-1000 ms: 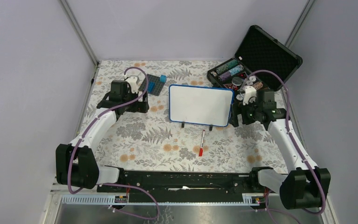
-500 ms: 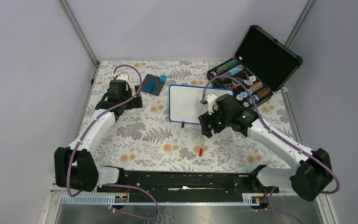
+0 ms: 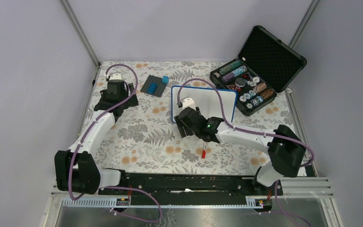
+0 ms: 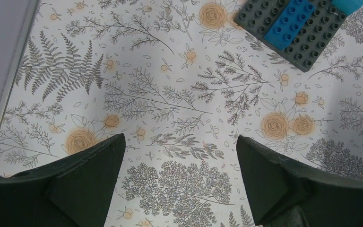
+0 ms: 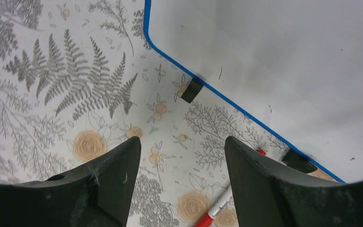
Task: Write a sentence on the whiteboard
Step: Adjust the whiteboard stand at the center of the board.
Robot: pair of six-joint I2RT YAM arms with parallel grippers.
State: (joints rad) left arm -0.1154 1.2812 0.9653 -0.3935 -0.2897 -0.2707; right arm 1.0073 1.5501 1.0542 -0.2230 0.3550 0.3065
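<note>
The whiteboard (image 3: pixel 217 101) stands on its black feet at the table's middle, blue-rimmed; its face is blank, with no red letters in either view. It fills the upper right of the right wrist view (image 5: pixel 274 56). A red-and-white marker (image 3: pixel 204 145) lies on the cloth in front of it and shows between my right fingers (image 5: pixel 216 213). My right gripper (image 3: pixel 183 127) (image 5: pixel 182 142) is open and empty, over the cloth by the board's near left corner. My left gripper (image 3: pixel 116 97) (image 4: pixel 179 139) is open and empty, far left of the board.
A dark grey studded baseplate (image 3: pixel 154 86) (image 4: pixel 293 30) with blue bricks lies left of the board. An open black case (image 3: pixel 264 56) of poker chips stands at the back right. The left wall's edge (image 4: pixel 4 75) runs close beside my left gripper.
My right arm swung left from the board's right edge across its front to its near left corner. My left gripper drew back left, away from the board.
</note>
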